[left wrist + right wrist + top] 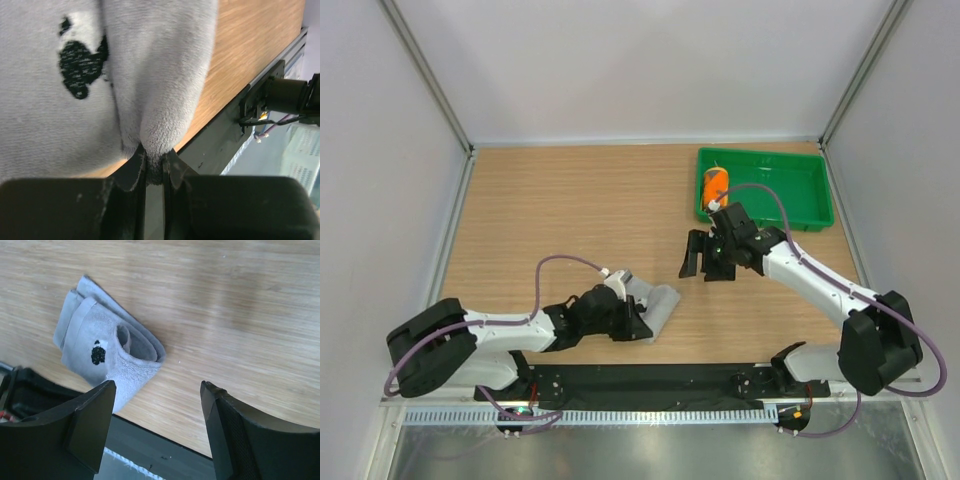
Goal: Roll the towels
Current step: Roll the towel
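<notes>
The light grey towel lies folded on the wooden table near the front edge. It carries a small dark print. My left gripper is shut on its near corner, with the cloth pinched between the jaws. The towel also shows in the right wrist view, partly rolled. The orange towel sits rolled in the green tray at the back right. My right gripper is open and empty, hovering above the table's middle, right of the grey towel.
The black base rail runs along the table's near edge, just in front of the grey towel. White walls and metal frame posts enclose the table on three sides.
</notes>
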### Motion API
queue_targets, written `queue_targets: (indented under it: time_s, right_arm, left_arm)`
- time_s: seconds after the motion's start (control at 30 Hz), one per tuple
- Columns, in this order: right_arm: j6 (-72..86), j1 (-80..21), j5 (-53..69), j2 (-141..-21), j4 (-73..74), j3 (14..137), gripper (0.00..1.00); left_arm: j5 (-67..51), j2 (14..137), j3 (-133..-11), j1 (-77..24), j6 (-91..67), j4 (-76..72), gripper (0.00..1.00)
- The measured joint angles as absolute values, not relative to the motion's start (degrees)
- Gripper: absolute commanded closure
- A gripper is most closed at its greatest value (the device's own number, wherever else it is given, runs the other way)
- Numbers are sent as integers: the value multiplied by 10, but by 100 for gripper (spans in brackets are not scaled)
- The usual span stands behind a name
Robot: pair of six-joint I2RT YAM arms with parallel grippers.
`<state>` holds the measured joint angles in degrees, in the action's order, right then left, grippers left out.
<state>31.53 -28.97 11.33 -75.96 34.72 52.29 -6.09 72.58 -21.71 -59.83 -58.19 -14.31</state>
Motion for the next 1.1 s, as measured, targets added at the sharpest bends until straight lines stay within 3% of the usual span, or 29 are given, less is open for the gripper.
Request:
queue_targets:
  time_s: [0.23, 0.47, 0.93, 1.1]
  right_arm:
    - [340, -292, 191, -724, 293, 480, 28]
    - [373, -335, 225, -731, 226, 438, 28]
    - [407, -366, 244, -889, 82, 422, 25]
    - [418, -368, 269, -930, 24, 427, 28]
  left_arm:
    - [-110, 756, -151, -553, -677, -272, 100]
    - [-130, 762, -147, -521, -735, -276, 100]
    - [-166, 736, -128, -457, -790, -236, 100]
    - [-187, 762, -119, -443, -799, -270, 100]
